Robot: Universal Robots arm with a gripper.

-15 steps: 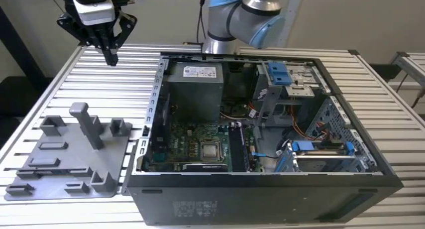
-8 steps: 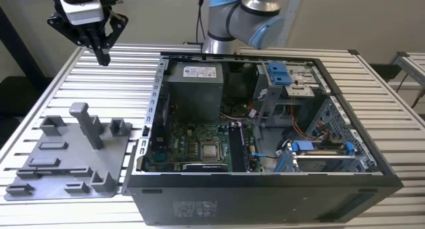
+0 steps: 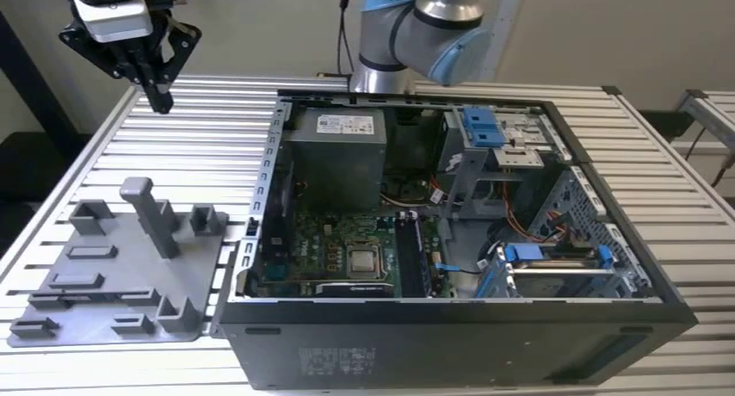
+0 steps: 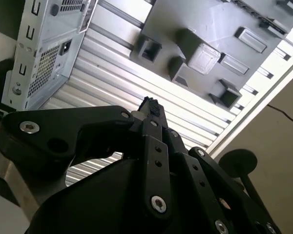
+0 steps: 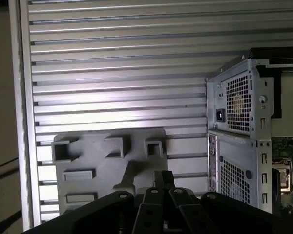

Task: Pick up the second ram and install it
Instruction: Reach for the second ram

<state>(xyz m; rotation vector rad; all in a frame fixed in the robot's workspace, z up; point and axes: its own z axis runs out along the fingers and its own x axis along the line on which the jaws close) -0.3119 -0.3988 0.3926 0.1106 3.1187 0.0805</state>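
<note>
The gripper hung closed and empty, up beyond the bare tray, and a memory stick looked already seated inside the computer.

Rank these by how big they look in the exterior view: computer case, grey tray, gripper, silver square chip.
1. computer case
2. grey tray
3. gripper; it hangs above the table, so nearness to the camera may inflate it
4. silver square chip
</note>
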